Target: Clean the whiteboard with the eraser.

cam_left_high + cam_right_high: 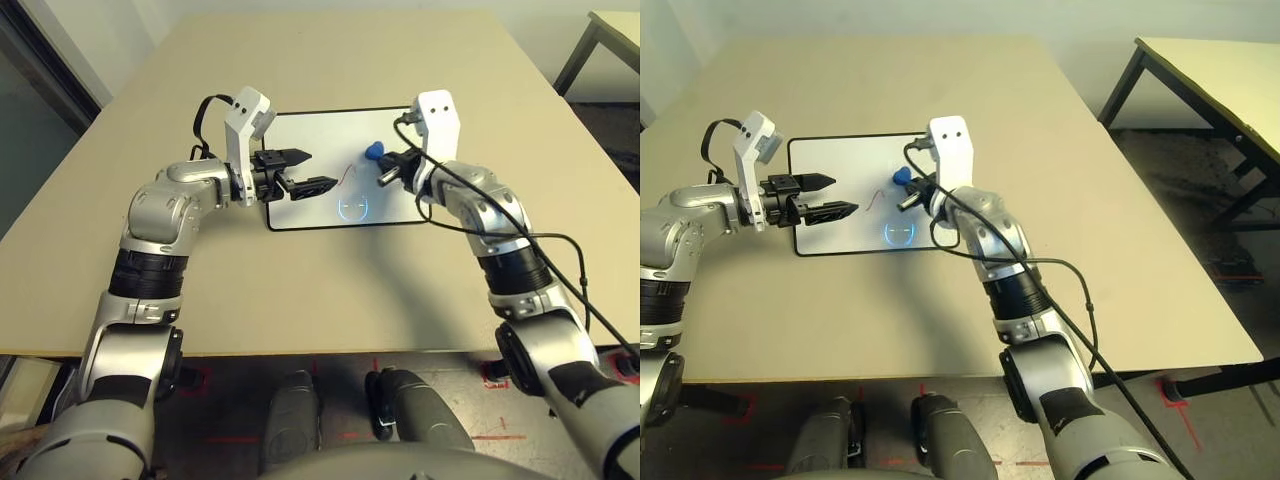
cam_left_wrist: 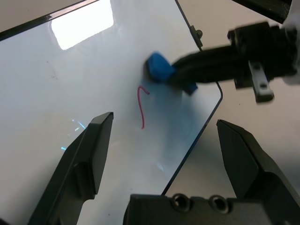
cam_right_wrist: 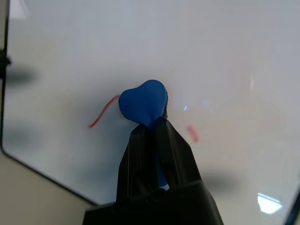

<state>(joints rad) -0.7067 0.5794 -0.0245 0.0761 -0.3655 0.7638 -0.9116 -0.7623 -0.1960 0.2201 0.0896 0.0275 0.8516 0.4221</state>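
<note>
The whiteboard (image 1: 320, 130) lies flat in the middle of the tan table, with a faint blue smiley (image 1: 353, 207) near its front edge and a thin red stroke (image 2: 142, 105) beside it. My right gripper (image 1: 385, 165) is shut on the eraser (image 1: 373, 152), a small bright blue block whose rounded end presses on the board by the red stroke (image 3: 103, 112). A second short red mark (image 3: 192, 132) lies close by. My left gripper (image 1: 320, 168) hovers open over the board's left part, its fingers (image 2: 89, 159) pointing toward the eraser (image 2: 158, 68), with nothing between them.
The tan table (image 1: 300, 290) extends well beyond the board on every side. A second table with dark legs (image 1: 1200, 70) stands off to the right, across a gap of floor. A black cable (image 1: 560, 250) runs along my right forearm.
</note>
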